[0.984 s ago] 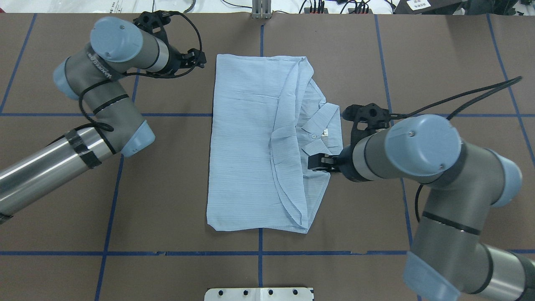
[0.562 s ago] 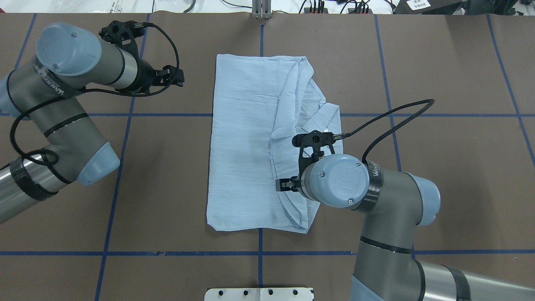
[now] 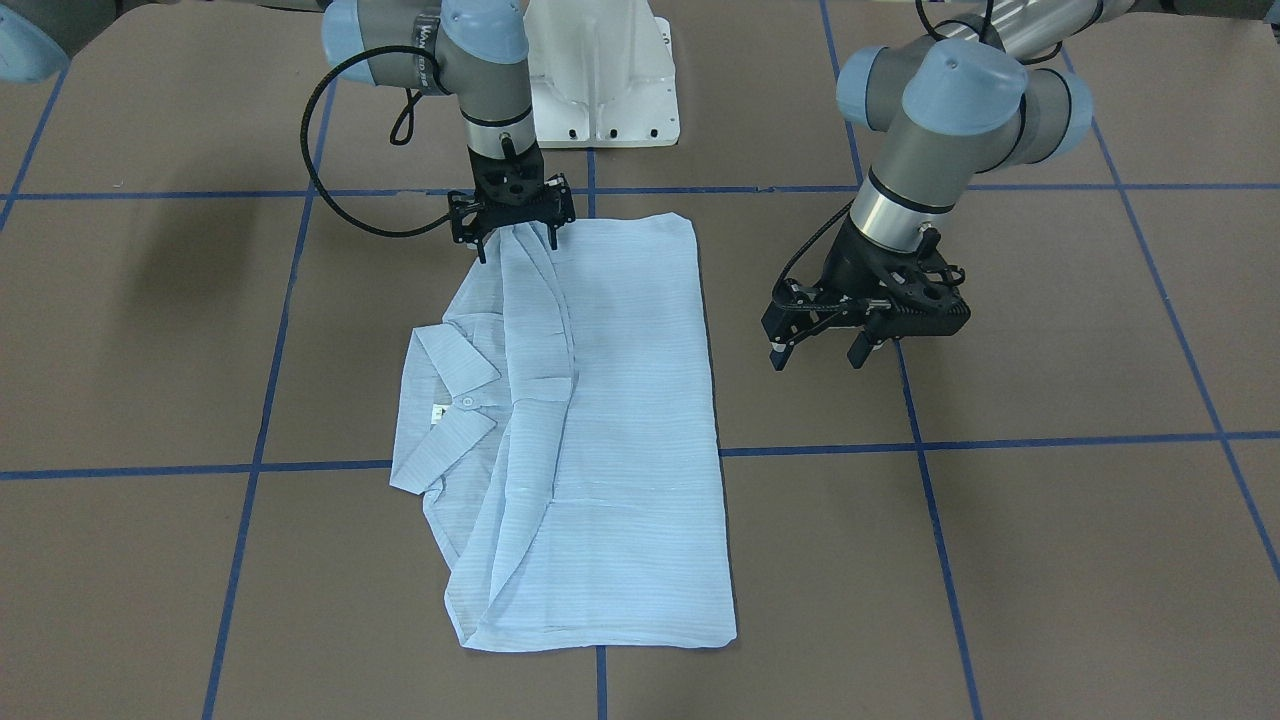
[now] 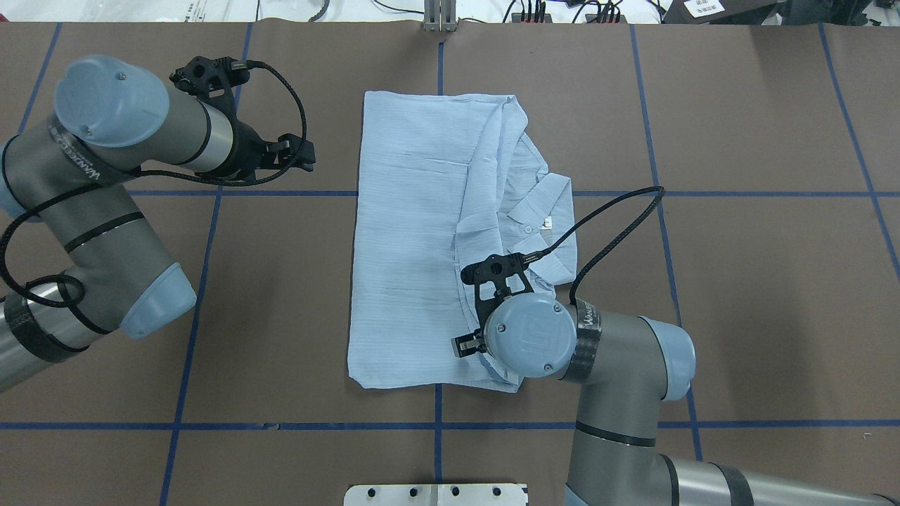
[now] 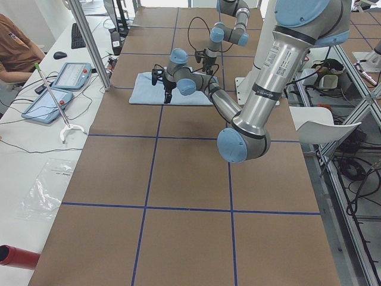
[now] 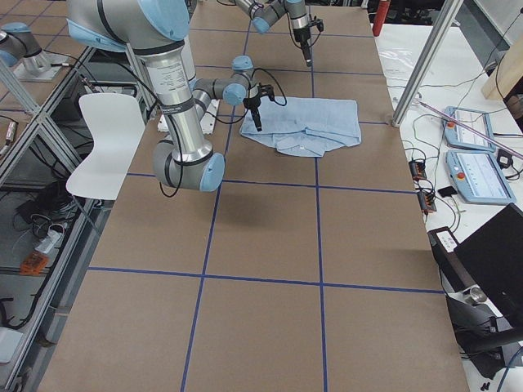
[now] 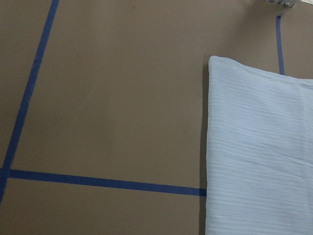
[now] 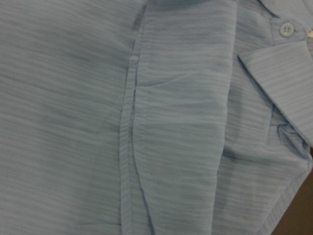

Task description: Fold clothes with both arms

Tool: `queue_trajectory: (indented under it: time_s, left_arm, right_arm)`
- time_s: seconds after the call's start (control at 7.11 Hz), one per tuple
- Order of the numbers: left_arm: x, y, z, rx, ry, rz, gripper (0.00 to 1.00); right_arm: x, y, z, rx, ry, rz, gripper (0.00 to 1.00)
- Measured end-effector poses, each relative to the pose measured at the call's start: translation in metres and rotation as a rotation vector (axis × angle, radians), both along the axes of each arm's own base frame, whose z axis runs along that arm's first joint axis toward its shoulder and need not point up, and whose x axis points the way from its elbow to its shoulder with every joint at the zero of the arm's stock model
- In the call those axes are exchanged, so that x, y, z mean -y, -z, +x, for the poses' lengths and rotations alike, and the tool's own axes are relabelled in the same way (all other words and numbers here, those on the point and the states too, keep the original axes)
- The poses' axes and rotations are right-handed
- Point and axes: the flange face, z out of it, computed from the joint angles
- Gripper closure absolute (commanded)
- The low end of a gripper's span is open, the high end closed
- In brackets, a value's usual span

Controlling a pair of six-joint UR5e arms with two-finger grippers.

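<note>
Right arm (image 3: 485,90) upright over the shirt (image 3: 620,400)
Right gripper (image 3: 517,245) points straight down, jaws spread astride its edge; left gripper (image 3: 818,358) hovers tilted above the table (image 3: 1050,350) alongside, jaws released

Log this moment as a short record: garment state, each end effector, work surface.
Garment: light blue shirt, flat, folded into a rectangle, collar exposed
Left end effector: open, above bare table beside the shirt, not touching it
Right end effector: open, at the shirt's corner nearest the robot; contact unclear
Surface: brown table with blue tape grid
</note>
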Motion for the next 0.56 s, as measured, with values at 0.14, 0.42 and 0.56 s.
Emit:
queue_trajectory:
  time_s: [0.14, 0.42, 0.56]
  left_arm:
    - [0.0, -0.002, 0.001, 0.003, -0.001, -0.003, 0.0]
    - [0.001, -0.004, 0.003, 0.003, -0.001, -0.006, 0.0]
    - [-0.001, -0.004, 0.006, 0.001, -0.006, -0.006, 0.0]
  right_arm:
    - [-0.002, 0.0, -0.01, -0.007, 0.011, 0.003, 0.0]
    - [-0.005, -0.007, -0.019, -0.024, 0.022, 0.001, 0.0]
    - [-0.005, -0.012, -0.021, -0.034, 0.024, 0.002, 0.0]
